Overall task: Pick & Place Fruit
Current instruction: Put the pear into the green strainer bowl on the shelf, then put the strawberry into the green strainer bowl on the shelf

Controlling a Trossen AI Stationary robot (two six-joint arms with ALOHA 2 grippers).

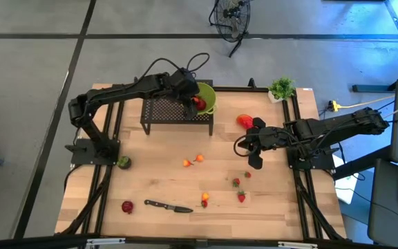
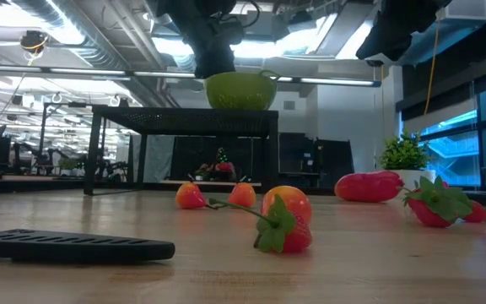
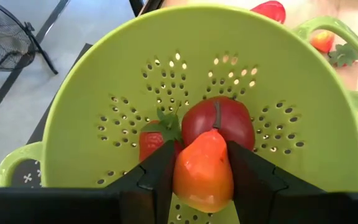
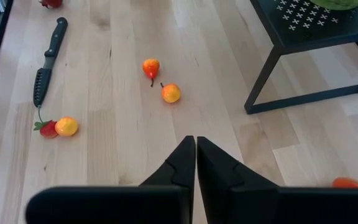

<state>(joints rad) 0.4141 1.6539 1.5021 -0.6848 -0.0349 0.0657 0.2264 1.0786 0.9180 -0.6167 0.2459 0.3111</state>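
The left gripper (image 3: 202, 177) hangs over the lime-green colander (image 3: 92, 93), which stands on a black perforated stand (image 1: 175, 111) at the upper middle of the high view, and its fingers pinch an orange pear-shaped fruit (image 3: 202, 171) between them; holding it directly above the bowl's hollow suggests the piece is about to be let go there, so it drops among what is already collected. Inside the bowl lie a dark red apple-like fruit (image 3: 219, 121) and, partly hidden behind the finger, what looks like a strawberry (image 3: 151, 140). The right gripper (image 4: 195, 163) sits at the right middle of the high view, its fingers pressed together and holding nothing, poised high over the table as if waiting its turn. The rest of the fruit is scattered on the wooden table (image 1: 150, 180): two small orange pieces (image 4: 160, 81) near the centre, a glossy red oblong piece (image 1: 244, 120) just beside the right arm, strawberries (image 1: 239, 189) lower right, a round green one (image 1: 124, 162) at the left edge. A black-handled knife (image 1: 168, 206) lies at the lower centre, apart from the work.
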